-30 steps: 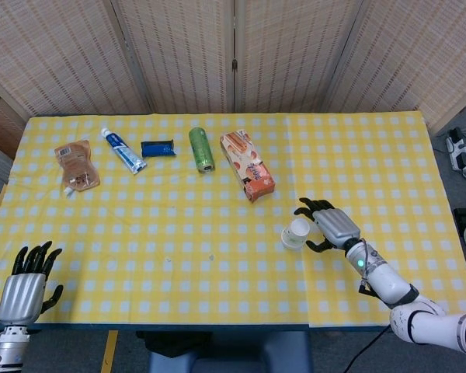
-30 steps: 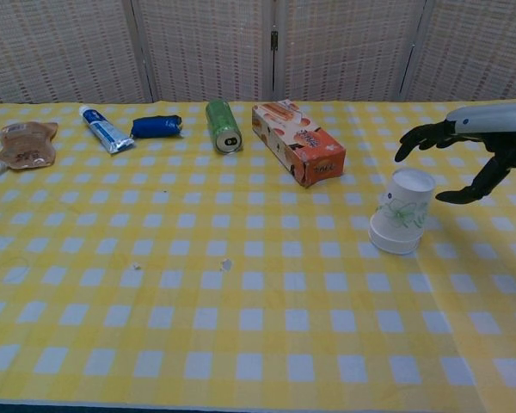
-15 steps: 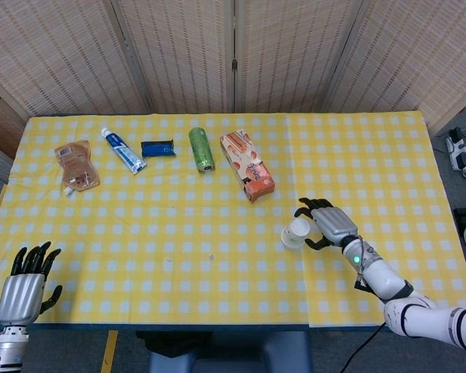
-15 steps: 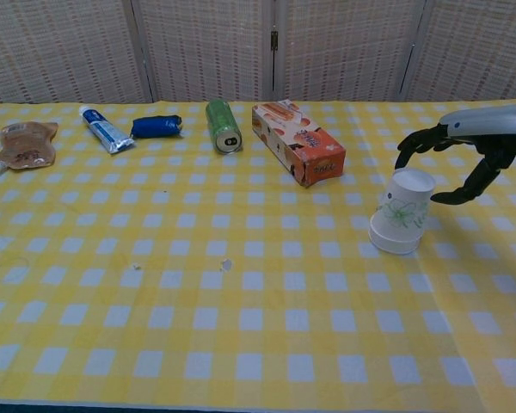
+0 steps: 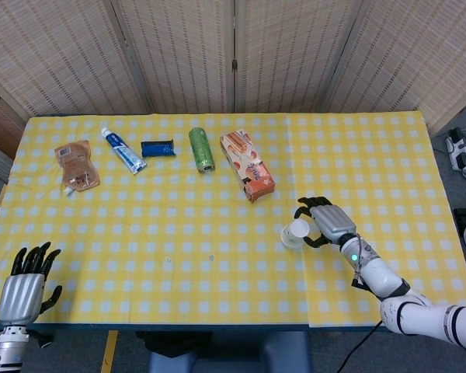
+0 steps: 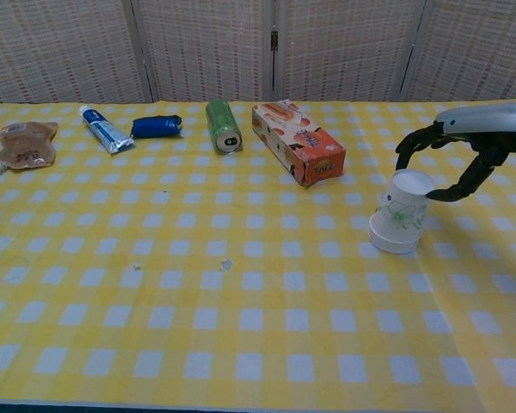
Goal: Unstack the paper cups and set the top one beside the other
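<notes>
The stacked paper cups [image 5: 295, 233] [image 6: 400, 212] stand upside down on the yellow checked tablecloth [image 5: 179, 225], right of centre; they are white with a green leaf print. My right hand [image 5: 331, 224] [image 6: 490, 129] is just right of the stack at the height of its top. Its fingers [image 6: 415, 139] arch over the far side of the top and the thumb reaches toward the near right side. I see no firm grip. My left hand [image 5: 22, 294] hovers at the table's front left corner with its fingers apart, holding nothing.
Along the back lie a brown pouch [image 5: 76, 165], a toothpaste tube [image 5: 123, 150], a blue packet [image 5: 157, 148], a green can [image 5: 202, 149] and an orange box [image 5: 247, 176]. The box is the nearest thing to the cups, behind and left of them.
My right hand has moved in toward the cups and curled its fingers closer around the top of the stack. The cups and my left hand have stayed put.
</notes>
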{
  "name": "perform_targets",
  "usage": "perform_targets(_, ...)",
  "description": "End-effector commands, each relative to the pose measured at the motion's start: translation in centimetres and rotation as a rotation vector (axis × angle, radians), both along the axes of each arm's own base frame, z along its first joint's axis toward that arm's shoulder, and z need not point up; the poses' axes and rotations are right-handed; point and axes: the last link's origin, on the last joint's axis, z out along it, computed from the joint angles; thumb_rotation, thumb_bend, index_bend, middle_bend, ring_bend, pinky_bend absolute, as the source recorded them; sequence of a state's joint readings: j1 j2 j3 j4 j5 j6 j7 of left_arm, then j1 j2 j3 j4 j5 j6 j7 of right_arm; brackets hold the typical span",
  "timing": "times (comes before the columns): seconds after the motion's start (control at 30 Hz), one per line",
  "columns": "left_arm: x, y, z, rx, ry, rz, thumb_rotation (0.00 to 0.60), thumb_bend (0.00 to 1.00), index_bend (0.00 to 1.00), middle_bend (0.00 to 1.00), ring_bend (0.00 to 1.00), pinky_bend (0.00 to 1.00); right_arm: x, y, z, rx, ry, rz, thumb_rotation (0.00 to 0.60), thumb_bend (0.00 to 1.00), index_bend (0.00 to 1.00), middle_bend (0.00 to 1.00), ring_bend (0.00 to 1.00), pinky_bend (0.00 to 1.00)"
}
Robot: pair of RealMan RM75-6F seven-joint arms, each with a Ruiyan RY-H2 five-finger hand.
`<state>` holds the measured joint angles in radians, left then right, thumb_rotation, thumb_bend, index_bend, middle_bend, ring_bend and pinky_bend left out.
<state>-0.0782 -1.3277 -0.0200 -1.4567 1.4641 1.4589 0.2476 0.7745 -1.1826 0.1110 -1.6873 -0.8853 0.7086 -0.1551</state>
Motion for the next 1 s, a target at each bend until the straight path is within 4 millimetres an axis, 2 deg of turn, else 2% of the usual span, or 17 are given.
perform_targets(0.03, 0.0, 0.0, 0.0, -0.001, 0.001, 0.002, 0.600, 0.38, 0.20, 0.11, 0.10, 0.00, 0.1, 0.0, 0.1, -0.004, -0.002, 0.004, 0.600, 0.40, 0.34, 0.12, 0.08, 0.04)
perform_targets(0.33, 0.1, 0.0, 0.1, 0.000, 0.002, -0.002, 0.600, 0.38, 0.20, 0.10, 0.10, 0.00, 0.2, 0.6, 1.6, -0.042, -0.031, 0.012, 0.600, 0.39, 0.35, 0.13, 0.08, 0.04)
perform_targets(0.77, 0.6, -0.1, 0.3, 0.005, 0.004, -0.016, 0.600, 0.38, 0.20, 0.10, 0.10, 0.00, 1.8, 3.1, 6.0, -0.134, -0.157, 0.093, 0.600, 0.40, 0.36, 0.14, 0.08, 0.05)
perform_targets(0.87, 0.7, -0.1, 0.3, 0.005, 0.002, -0.020, 0.600, 0.38, 0.20, 0.10, 0.10, 0.00, 2.5, 3.5, 6.1, -0.122, -0.202, 0.110, 0.600, 0.40, 0.36, 0.15, 0.09, 0.05)
perform_targets(1.0, 0.8, -0.1, 0.1, -0.003, 0.001, -0.025, 0.600, 0.38, 0.20, 0.10, 0.10, 0.00, 3.0, 3.4, 5.0, -0.082, -0.217, 0.122, 0.600, 0.39, 0.37, 0.15, 0.10, 0.05)
